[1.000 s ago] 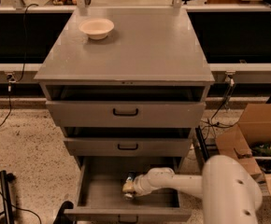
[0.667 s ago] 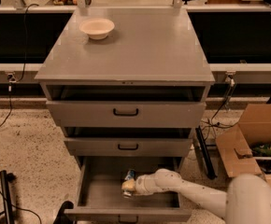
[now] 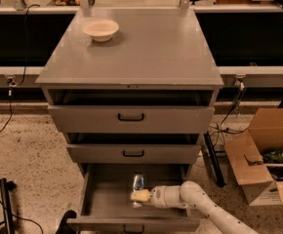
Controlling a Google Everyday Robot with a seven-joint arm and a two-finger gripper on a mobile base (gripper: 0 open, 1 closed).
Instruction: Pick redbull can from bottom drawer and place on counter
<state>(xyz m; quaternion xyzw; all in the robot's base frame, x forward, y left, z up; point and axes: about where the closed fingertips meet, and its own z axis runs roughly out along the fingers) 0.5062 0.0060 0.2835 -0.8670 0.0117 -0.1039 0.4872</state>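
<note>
The redbull can point(image 3: 138, 182) is held in my gripper over the open bottom drawer point(image 3: 98, 199), lifted off its floor. It is slim, silver and blue. My gripper point(image 3: 140, 196) reaches in from the lower right on a white arm point(image 3: 200, 206) and sits against the can's lower part, leaving its base in view. The counter point(image 3: 141, 52) is the flat grey top of the cabinet, well above the gripper.
A cream bowl point(image 3: 100, 29) sits at the counter's back left. The two upper drawers point(image 3: 131, 117) stand slightly open above the bottom one. An open cardboard box point(image 3: 266, 155) is on the floor to the right. Black cables and a stand point(image 3: 6, 199) lie at left.
The arm's bulky white elbow has dropped down and to the right, mostly out of view. The gripper stays at the can, which now shows taller above it.
</note>
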